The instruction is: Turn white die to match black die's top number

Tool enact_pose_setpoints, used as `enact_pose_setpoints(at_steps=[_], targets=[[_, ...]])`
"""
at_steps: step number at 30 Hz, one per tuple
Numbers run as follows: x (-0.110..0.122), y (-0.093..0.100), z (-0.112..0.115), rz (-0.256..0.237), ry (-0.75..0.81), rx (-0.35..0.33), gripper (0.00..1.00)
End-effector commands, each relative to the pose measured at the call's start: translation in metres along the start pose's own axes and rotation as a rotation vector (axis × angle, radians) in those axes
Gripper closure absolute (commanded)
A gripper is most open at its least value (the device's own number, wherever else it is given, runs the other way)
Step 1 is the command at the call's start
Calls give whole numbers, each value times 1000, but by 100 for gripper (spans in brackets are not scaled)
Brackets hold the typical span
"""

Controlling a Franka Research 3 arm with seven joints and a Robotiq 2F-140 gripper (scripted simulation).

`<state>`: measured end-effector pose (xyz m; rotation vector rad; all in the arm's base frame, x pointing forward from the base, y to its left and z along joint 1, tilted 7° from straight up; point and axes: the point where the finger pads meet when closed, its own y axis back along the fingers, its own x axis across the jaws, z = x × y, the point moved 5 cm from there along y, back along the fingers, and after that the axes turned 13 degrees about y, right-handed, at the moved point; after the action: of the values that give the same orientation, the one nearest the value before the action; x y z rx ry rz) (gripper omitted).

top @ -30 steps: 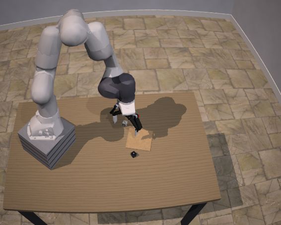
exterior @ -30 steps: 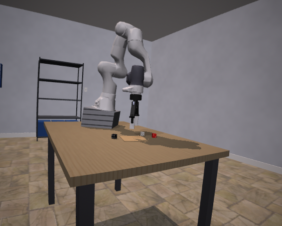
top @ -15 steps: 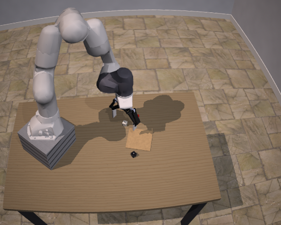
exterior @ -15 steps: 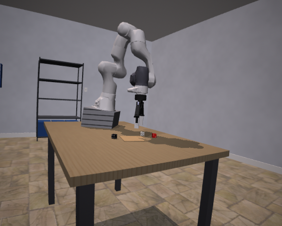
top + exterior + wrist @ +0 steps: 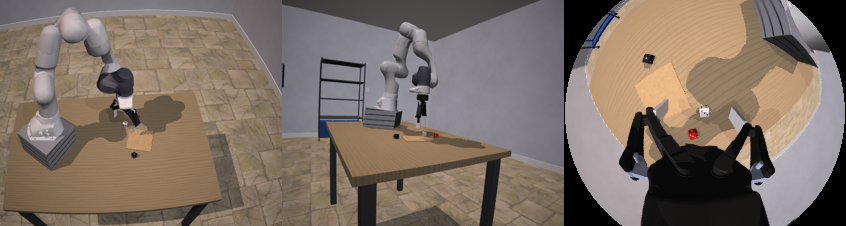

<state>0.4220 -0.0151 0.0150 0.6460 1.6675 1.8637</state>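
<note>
Matt wood-grain table [image 5: 112,184], speckled tan mat [image 5: 142,143], glossy grey arm [image 5: 72,27].

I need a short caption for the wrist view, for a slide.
Open gripper above the white die and red die, both off the mat; black die beyond.

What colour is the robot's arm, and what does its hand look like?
The arm is pale grey, made of fat rounded segments, with a dark grey wrist and a white collar. It stands on a grey ribbed block. The gripper is black with two thin fingers tipped in light grey pads.
</note>
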Motion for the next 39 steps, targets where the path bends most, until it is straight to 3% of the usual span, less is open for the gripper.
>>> enact_pose_setpoints(at_steps=[1, 29, 39], targets=[[0, 1, 0, -2, -14, -1, 0], [-3, 1, 5, -2, -14, -1, 0], [-31, 1, 55, -2, -14, -1, 0]])
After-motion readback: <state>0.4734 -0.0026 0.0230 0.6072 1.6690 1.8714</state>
